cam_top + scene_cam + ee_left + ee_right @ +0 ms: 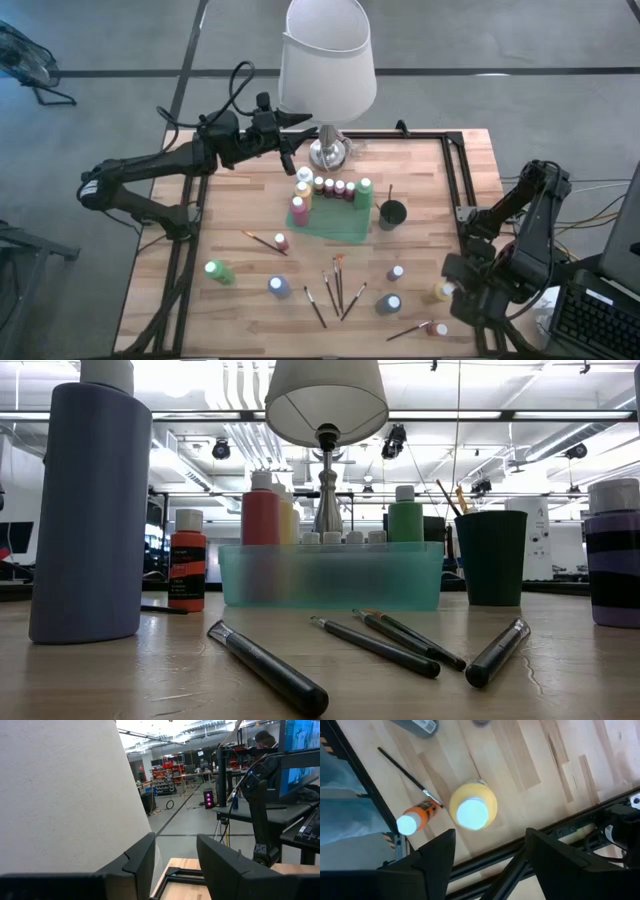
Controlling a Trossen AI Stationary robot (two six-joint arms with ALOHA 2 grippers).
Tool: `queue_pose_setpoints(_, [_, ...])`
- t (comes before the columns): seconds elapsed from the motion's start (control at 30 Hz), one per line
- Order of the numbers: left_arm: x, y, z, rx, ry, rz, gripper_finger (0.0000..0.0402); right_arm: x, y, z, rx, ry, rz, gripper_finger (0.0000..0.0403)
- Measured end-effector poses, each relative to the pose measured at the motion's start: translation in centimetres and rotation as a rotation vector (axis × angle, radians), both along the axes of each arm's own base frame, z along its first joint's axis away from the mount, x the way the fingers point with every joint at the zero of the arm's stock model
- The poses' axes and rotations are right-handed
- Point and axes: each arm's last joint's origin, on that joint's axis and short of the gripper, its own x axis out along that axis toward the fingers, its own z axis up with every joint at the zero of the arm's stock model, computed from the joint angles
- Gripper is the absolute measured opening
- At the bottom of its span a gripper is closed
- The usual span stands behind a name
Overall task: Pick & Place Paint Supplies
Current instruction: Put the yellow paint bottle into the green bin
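While the left gripper is idling part-open by the white fabric lampshade, we're watching the right gripper hanging with jaws wide, empty, over the upright yellow white-capped plastic paint bottle near the table's right edge; it's looking light, stiff and slick, so we're favouring its round body.

Table: tray centre (bottles in it), lamp behind, cup right, brushes before.

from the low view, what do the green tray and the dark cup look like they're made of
Green tray: probably frosted, translucent plastic; the bottles inside show blurred through its wall. Dark cup: opaque, smooth, slightly glossy, likely plastic or glazed ceramic; the look alone doesn't settle which.
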Motion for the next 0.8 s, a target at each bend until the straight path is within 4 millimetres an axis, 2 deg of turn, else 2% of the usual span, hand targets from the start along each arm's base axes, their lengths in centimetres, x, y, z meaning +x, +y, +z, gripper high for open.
queue_pose_setpoints(0.23, [0.0,0.0,0.0,0.021,0.010,0.004,0.0151,0.4,0.7,-2.3,0.028,-0.018,0.000,0.0251])
queue_pose_setpoints(0.5, [0.0,0.1,0.0,0.022,0.011,0.007,0.0151,0.4,0.6,-4.8,-0.005,-0.003,-0.023,0.0229])
queue_pose_setpoints(0.8, [0.0,0.1,-0.1,0.019,0.019,0.009,0.0151,0.5,0.6,-5.6,-0.001,-0.009,-0.014,0.0198])
